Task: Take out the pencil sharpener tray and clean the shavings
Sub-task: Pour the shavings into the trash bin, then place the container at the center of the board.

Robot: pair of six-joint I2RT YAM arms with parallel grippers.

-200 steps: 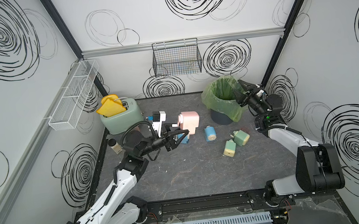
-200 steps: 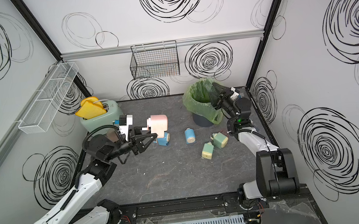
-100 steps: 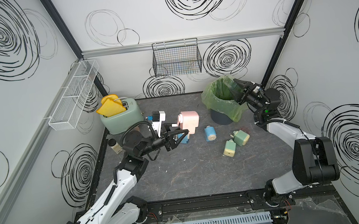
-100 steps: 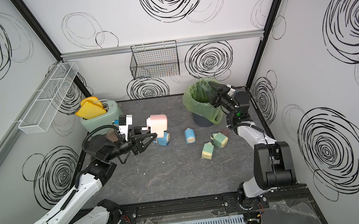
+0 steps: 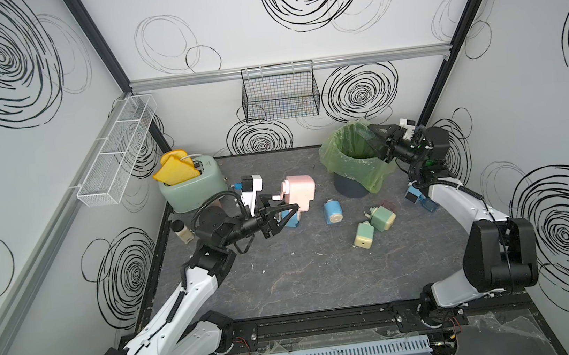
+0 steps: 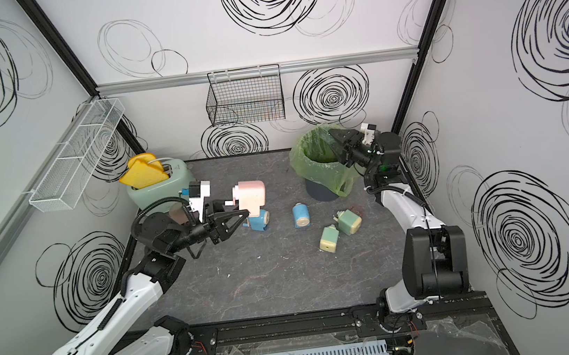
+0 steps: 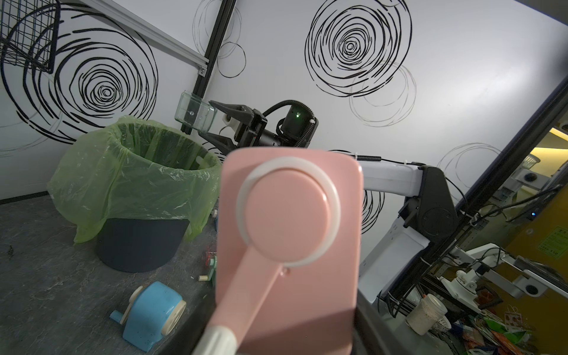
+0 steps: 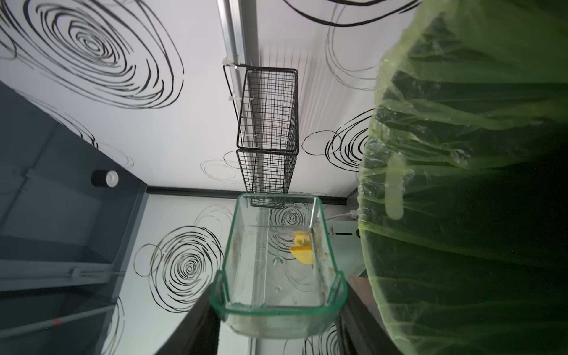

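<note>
Right wrist view shows the clear plastic sharpener tray (image 8: 276,276) pinched in the right gripper (image 5: 377,142), above the rim of the dark bin with green bag (image 5: 352,174) at far right. A few tan shavings (image 8: 321,264) cling along its wall. At left, the left gripper (image 5: 287,216) clamps the pink crank pencil sharpener (image 7: 289,239).

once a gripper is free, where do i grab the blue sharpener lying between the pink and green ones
I'd grip the blue sharpener across its body, from straight above. It lies on its side, cream round end toward the front, so both long flanks are open, with bare table beside each for a finger.
</note>
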